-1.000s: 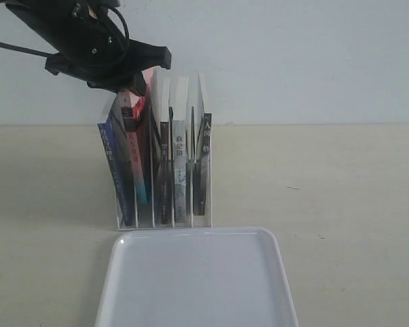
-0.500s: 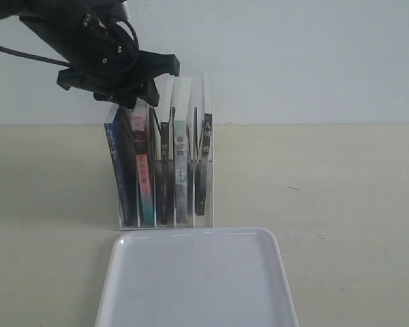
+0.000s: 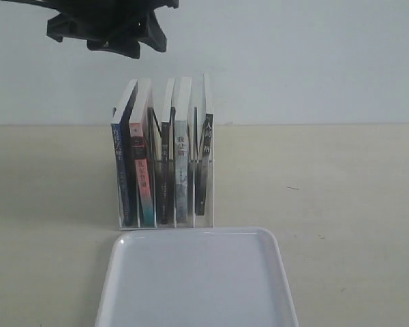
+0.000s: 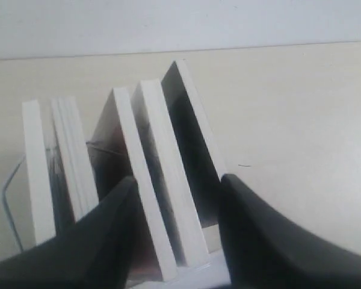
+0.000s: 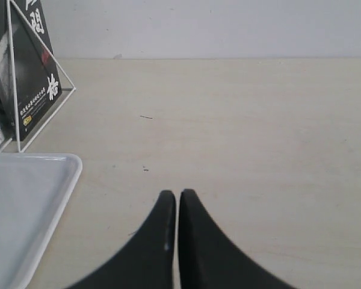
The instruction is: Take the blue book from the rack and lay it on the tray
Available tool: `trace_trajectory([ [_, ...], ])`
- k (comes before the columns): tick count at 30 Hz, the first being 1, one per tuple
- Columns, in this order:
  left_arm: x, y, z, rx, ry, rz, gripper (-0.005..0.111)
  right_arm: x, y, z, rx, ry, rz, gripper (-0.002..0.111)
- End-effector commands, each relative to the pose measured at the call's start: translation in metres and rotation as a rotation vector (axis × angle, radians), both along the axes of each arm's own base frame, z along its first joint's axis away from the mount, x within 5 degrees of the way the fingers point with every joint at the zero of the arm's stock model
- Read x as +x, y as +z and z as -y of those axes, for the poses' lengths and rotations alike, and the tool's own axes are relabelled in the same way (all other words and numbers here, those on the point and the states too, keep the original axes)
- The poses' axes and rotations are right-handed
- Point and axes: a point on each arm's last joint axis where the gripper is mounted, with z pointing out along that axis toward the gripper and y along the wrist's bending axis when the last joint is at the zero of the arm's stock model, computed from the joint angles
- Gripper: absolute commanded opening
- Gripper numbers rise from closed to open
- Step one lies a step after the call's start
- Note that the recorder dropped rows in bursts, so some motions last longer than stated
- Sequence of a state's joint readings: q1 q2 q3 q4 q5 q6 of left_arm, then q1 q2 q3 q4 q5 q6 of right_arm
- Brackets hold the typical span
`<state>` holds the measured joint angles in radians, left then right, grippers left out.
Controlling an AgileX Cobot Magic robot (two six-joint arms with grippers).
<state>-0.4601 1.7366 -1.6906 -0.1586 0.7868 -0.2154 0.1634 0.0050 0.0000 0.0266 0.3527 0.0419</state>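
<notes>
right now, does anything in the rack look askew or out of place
No, nothing stands out: the blue book, in the end slot of the rack, leans only slightly, about as much as the red one beside it. The left claw hangs open above the books, holding nothing.

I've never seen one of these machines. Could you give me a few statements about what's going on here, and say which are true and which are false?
1. The blue book stands in the rack. True.
2. A book already lies on the tray. False: the tray holds no book; all the books are in the rack.
3. The left gripper is open, above the books. True.
4. The right gripper holds a book. False: it is shut on nothing, over the table beside the tray.
5. In the exterior view the blue book is at the rack's right end. False: it is at the left end.
</notes>
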Motion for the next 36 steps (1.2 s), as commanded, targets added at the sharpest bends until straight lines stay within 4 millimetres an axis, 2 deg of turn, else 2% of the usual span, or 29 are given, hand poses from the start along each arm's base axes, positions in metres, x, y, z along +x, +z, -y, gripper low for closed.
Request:
trace_trajectory([
  [1, -0.002, -0.010, 0.017, 0.028, -0.051, -0.011, 0.041, 0.000, 0.001, 0.000, -0.003, -0.005, 0.018, 0.001],
  [4, 0.003, -0.025, 0.028, 0.050, -0.068, -0.024, 0.041, 0.000, 0.001, 0.000, -0.003, -0.005, 0.018, 0.001],
  [8, 0.011, -0.038, 0.028, 0.089, -0.042, -0.040, 0.041, 0.000, 0.001, 0.000, -0.003, -0.005, 0.018, 0.001],
  [11, 0.012, -0.040, 0.029, 0.079, -0.028, -0.045, 0.041, 0.000, 0.001, 0.000, -0.003, -0.005, 0.018, 0.001],
  [21, 0.003, -0.034, 0.054, 0.032, -0.080, 0.032, 0.041, 0.000, 0.001, 0.000, -0.003, -0.005, 0.018, 0.001],
  [29, 0.007, -0.046, 0.061, 0.028, -0.075, 0.001, 0.041, 0.000, 0.001, 0.000, -0.003, -0.005, 0.018, 0.001],
  [36, 0.007, -0.041, 0.068, 0.002, -0.079, 0.041, 0.041, 0.000, 0.001, 0.000, -0.003, -0.005, 0.018, 0.001],
])
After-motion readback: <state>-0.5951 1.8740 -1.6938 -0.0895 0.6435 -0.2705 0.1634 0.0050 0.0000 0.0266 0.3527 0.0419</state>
